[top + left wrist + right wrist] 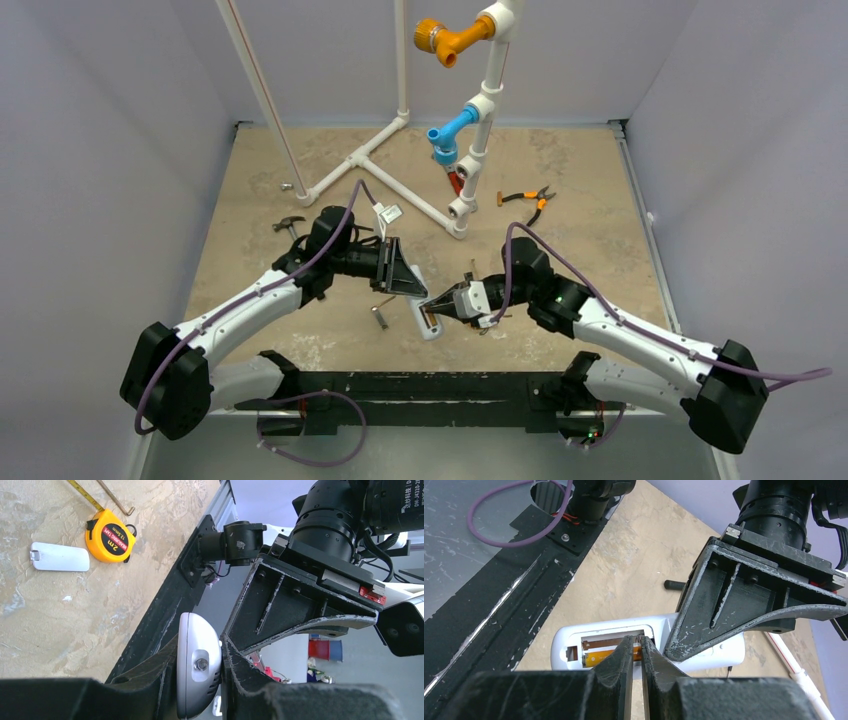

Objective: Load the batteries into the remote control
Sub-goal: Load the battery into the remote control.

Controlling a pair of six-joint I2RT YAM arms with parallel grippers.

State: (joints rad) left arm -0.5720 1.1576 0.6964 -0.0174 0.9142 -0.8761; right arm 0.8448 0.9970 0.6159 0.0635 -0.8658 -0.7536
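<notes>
Left gripper (pixel 200 676) is clamping tight on the remote (pixel 724 656). Right gripper (pixel 636 652), fingers almost together and holding nothing, is touching 1 battery (pixel 600 658) lying in the remote's open compartment.

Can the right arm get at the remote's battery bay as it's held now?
Likely yes: the left gripper holds the remote control bay-open toward the right gripper, whose tips sit at the battery inside; nothing between.
</notes>
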